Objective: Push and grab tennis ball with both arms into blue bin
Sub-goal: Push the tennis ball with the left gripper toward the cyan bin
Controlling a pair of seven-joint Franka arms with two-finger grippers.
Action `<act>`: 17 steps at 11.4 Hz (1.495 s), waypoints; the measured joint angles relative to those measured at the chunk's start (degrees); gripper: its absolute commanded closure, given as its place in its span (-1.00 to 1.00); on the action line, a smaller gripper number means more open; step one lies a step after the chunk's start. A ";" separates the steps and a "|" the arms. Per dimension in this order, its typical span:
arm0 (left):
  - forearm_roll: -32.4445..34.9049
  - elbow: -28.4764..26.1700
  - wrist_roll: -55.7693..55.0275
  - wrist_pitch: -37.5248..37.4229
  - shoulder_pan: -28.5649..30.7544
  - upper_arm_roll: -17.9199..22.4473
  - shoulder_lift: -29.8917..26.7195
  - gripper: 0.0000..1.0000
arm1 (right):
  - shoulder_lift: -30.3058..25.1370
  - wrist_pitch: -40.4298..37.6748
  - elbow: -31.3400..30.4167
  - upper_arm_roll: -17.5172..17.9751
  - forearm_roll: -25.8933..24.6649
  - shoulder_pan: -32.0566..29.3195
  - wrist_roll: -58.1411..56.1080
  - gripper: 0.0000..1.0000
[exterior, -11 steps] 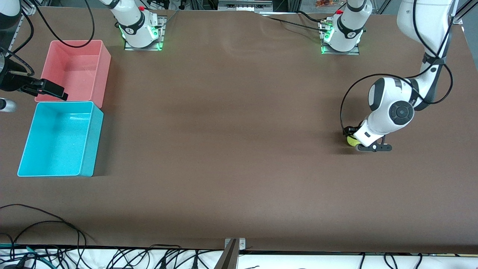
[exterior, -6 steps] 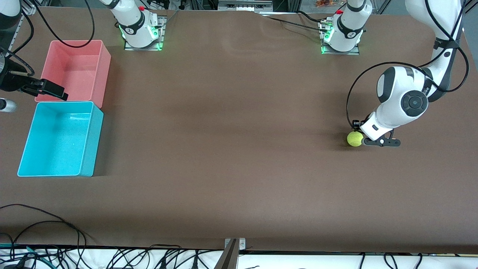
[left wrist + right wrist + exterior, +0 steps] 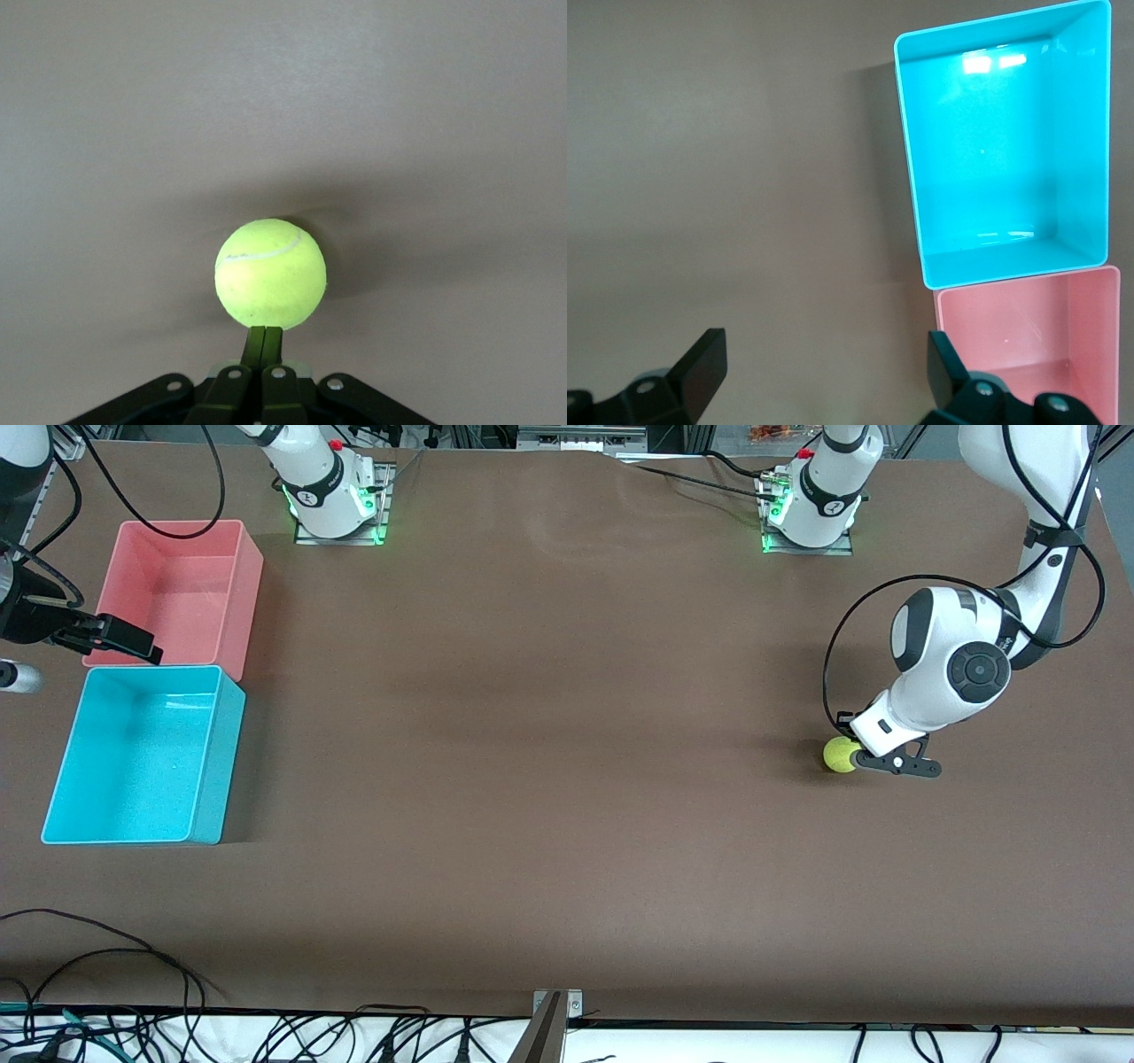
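Fingers of the left claw [image 3: 263, 341] are pressed together, tips touching the tennis ball [image 3: 840, 754] on the bench [image 3: 549, 779] at the left arm's end. Right claw [image 3: 819, 372] waits spread beside the blue bin [image 3: 213, 779].

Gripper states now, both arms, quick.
Left gripper: shut, holding nothing, fingertips against the tennis ball.
Right gripper: open, holding nothing, beside the blue bin.

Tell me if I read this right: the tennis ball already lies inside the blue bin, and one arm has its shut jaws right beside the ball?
Not quite. The tennis ball lies on the bare table at the left arm's end, not in the blue bin; the front view shows it. The left gripper does sit right beside the ball, jaws shut.
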 measured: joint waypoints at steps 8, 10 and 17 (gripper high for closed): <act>0.07 0.82 41.77 4.49 0.42 4.67 2.08 1.00 | 0.04 -0.01 0.00 0.01 0.00 0.01 0.00 -1.00; -0.11 0.87 49.76 6.09 1.04 6.14 2.28 1.00 | 0.04 -0.01 0.00 0.03 0.00 0.02 0.00 -1.00; -9.69 0.88 80.90 11.66 1.42 6.13 6.10 1.00 | 0.15 -0.04 0.00 0.08 0.00 0.02 0.00 -1.00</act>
